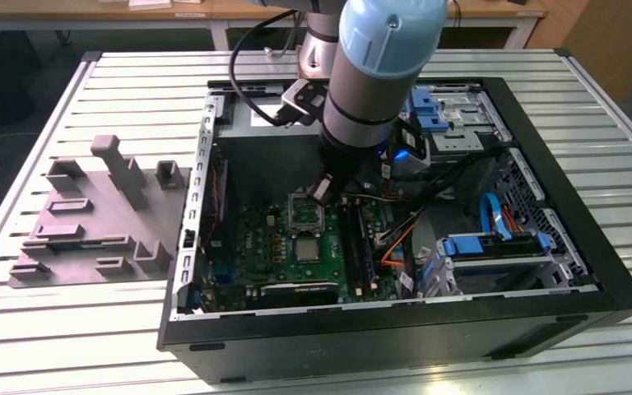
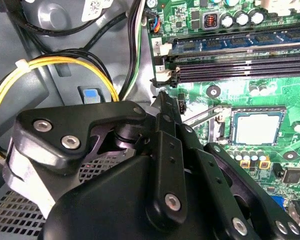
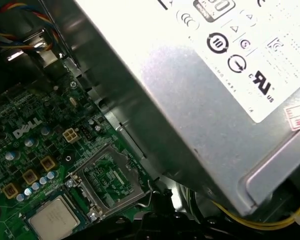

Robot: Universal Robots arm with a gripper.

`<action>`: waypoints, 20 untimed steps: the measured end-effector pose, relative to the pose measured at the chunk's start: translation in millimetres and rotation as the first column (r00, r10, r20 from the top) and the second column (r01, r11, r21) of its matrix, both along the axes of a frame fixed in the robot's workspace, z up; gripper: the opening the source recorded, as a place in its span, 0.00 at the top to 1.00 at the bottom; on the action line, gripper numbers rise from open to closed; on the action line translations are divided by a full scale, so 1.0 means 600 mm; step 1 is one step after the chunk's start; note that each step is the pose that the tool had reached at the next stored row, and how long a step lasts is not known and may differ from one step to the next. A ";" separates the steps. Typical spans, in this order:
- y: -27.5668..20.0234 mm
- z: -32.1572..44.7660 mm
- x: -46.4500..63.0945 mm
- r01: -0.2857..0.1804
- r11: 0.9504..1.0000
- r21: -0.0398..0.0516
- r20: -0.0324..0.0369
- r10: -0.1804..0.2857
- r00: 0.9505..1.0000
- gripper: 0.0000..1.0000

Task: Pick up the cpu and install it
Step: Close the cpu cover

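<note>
cpu [image 2: 257,128] sits in the socket [image 2: 231,135], apart from closed fingers [image 2: 167,125].

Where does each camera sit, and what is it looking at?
Exterior view: off the arm, up high, looking down into the open computer case; the arm shows.
Second wrist view: rides on the arm, looks along the black claw at the green motherboard.
First wrist view: rides on the arm, looks past the power supply at the motherboard.
Shared: all three see the cpu.
</note>
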State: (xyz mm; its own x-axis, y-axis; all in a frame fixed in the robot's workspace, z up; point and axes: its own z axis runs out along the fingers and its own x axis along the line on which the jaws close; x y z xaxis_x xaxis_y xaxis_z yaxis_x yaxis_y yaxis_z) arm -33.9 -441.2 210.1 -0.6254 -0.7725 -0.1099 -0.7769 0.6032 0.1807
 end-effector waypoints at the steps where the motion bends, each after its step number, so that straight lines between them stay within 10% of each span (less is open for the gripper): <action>1: 0.0000 0.001 0.000 0.000 1.000 -0.002 0.000 0.000 1.000 0.89; 17: 0.0004 0.021 -0.002 -0.001 0.999 -0.053 0.000 0.001 1.000 0.89; 20: 0.0004 0.022 -0.003 -0.001 0.997 -0.075 0.000 0.001 1.000 0.89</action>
